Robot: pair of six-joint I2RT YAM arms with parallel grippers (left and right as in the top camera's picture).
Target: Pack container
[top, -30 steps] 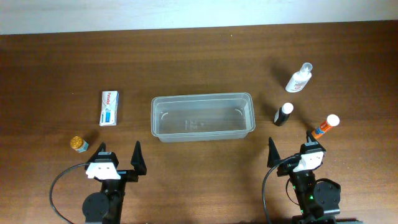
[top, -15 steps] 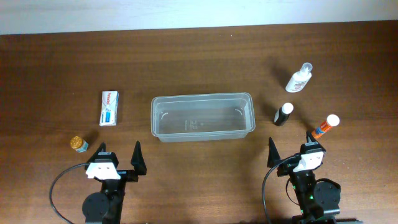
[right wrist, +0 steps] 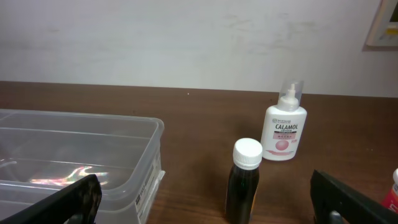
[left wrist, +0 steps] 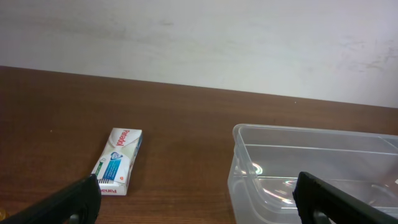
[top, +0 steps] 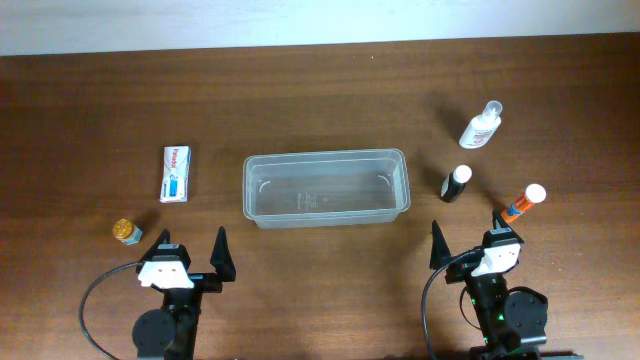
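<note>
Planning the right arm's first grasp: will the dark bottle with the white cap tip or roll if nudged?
Likely tips easily: the dark bottle stands upright, tall and narrow on a small base. Once down, its round body would probably roll. It looks small, so probably light.

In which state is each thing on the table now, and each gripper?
container: empty, upright, no lid.
white box: lying flat.
small jar: gold lid on.
Calamol bottle: capped, upright.
dark bottle: capped, upright.
orange bottle: capped.
left gripper: open, holding nothing.
right gripper: open, holding nothing.
</note>
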